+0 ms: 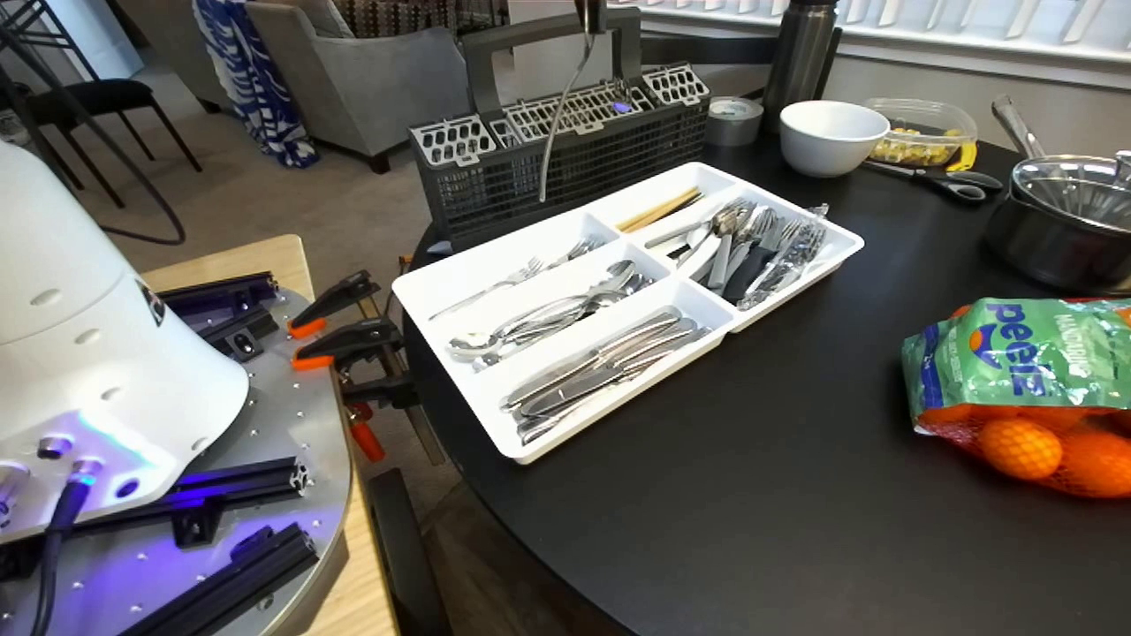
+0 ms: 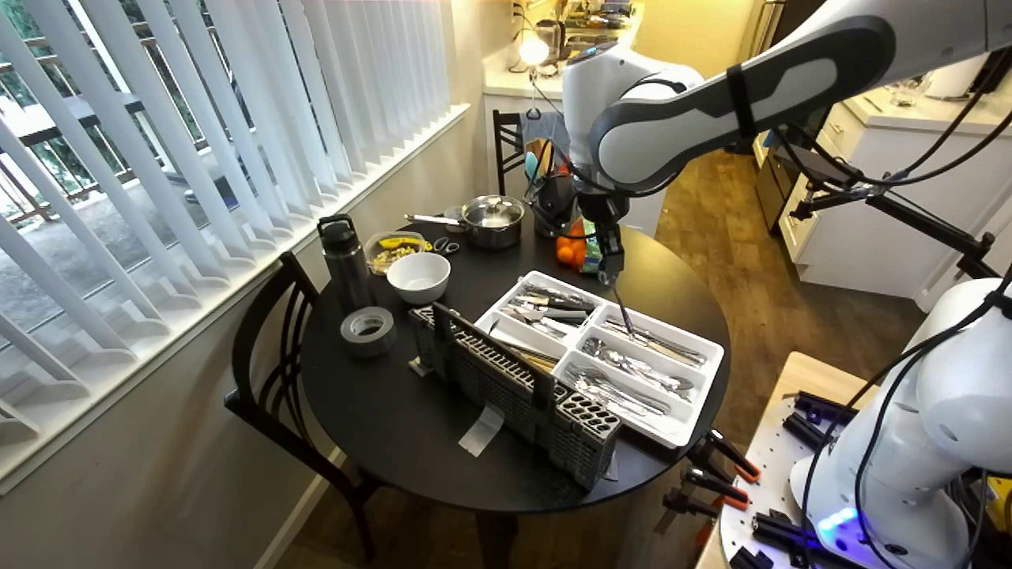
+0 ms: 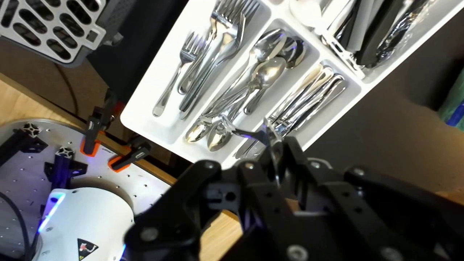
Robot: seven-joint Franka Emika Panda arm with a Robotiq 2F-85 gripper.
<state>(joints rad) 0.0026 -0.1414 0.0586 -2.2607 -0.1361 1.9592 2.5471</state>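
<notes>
One gripped utensil (image 1: 555,122) (kind unclear).

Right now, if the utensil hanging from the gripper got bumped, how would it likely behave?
The utensil would probably swivel, since the gripper holds it near its upper end. Its shiny, smooth surface may make it slippery. It looks like metal, so likely stiff rather than floppy.

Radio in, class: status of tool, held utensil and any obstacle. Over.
Tool shut on a utensil, type unclear. Utensil hangs over the white cutlery tray. Possible obstacle: gray basket beside the tray.
</notes>
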